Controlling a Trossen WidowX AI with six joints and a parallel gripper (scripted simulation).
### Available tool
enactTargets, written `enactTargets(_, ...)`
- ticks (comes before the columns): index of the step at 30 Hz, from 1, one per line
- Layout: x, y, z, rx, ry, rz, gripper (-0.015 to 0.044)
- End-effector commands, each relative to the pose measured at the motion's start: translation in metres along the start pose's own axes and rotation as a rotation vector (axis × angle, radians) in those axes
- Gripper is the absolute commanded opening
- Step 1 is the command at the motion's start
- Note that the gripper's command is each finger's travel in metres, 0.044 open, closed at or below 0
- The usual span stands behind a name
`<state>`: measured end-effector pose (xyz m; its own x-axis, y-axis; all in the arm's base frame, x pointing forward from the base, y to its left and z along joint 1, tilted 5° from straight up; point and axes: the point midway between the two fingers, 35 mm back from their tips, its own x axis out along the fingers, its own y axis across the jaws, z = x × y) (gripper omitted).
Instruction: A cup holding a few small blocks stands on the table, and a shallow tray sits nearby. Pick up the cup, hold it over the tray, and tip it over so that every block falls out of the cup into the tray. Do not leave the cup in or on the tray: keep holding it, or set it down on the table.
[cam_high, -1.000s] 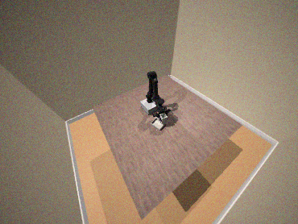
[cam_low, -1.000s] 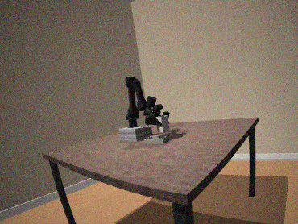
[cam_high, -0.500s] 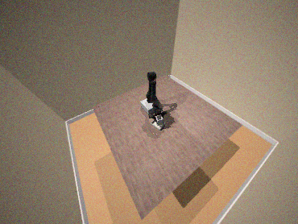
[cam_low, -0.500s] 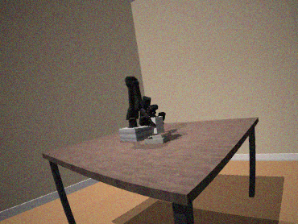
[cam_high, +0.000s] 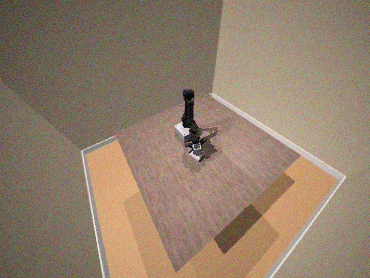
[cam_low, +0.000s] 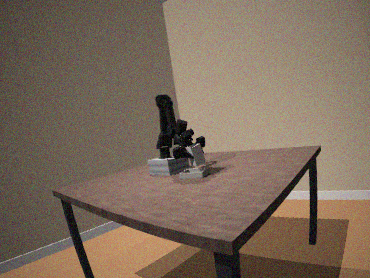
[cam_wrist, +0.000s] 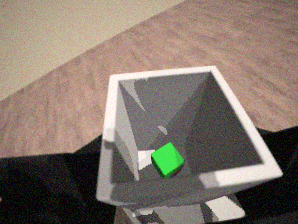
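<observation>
The cup (cam_high: 197, 147) (cam_low: 198, 155) (cam_wrist: 272, 167), a square, pale, straight-walled thing, is tilted and held up just above the tray (cam_high: 196, 156) (cam_low: 194, 174) (cam_wrist: 226, 209). A green block (cam_wrist: 168, 159) lies inside, low down; whether others hide beneath it is hard to tell. The cup looks rigid and fairly light, with smooth sides that might turn or slip if held loosely; opposite outer walls, below the rim, seem the best place to grip, leaving the mouth free for pouring. The gripper (cam_high: 195, 143) (cam_low: 192, 146) is clamped on the cup, its dark fingers apart by the cup's width, one at either side. More tipping seems called for, with the mouth kept over the tray so that nothing lands on the table (cam_high: 200, 200) (cam_low: 190, 205) (cam_wrist: 240, 45).
</observation>
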<state>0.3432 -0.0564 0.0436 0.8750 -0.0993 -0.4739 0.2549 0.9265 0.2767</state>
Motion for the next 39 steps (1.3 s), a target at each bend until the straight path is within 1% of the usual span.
enactTargets(1,0.0009,0.0009,0.0008,0.085,-0.004,0.005,0.0)
enactTargets(39,0.0065,0.0007,-0.0034,0.915,-0.002,0.006,0.0)
